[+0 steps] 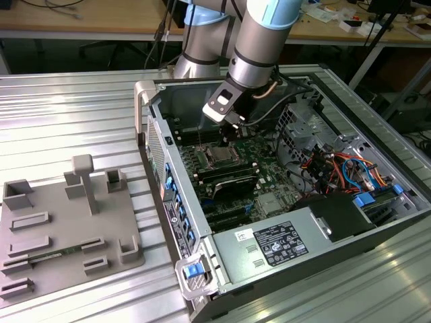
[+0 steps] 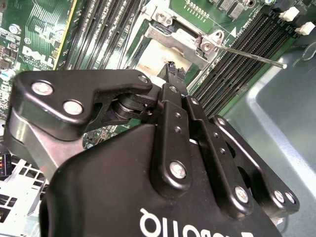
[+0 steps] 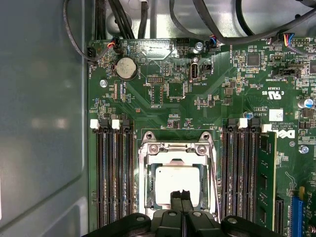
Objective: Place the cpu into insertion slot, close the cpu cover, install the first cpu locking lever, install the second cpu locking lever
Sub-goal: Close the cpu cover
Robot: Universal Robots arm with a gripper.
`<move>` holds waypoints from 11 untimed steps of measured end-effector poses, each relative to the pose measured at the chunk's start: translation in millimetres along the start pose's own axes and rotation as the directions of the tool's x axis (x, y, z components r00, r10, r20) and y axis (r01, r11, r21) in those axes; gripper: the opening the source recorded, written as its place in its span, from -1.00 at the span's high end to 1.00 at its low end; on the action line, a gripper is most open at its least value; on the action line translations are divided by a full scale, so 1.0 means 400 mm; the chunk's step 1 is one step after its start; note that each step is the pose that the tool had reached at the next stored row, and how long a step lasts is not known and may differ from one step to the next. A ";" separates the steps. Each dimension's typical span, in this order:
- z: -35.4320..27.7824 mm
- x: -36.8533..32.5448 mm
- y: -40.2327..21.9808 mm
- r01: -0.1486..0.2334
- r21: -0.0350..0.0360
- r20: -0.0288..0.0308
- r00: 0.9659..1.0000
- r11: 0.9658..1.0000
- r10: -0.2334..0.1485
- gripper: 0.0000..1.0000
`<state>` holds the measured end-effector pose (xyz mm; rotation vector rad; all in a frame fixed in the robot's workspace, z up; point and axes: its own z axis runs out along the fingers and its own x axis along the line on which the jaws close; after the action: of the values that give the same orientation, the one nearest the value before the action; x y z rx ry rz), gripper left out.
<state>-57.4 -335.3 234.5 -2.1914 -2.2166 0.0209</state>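
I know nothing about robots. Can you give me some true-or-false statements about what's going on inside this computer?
1. The cpu lies flat inside the frame of the cpu cover. True.
2. The gripper holds the cpu up in the air. False: its fingers are shut together with nothing between them, just over the cpu's edge.
3. The computer case is closed up. False: its side is open and the board shows.
4. A round coin battery sits on the green board. True.
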 end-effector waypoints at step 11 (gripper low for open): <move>0.017 0.000 -0.028 0.003 0.000 0.000 1.000 1.000 -0.003 0.79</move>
<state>-68.9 -335.2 228.1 -2.1886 -2.2197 0.0210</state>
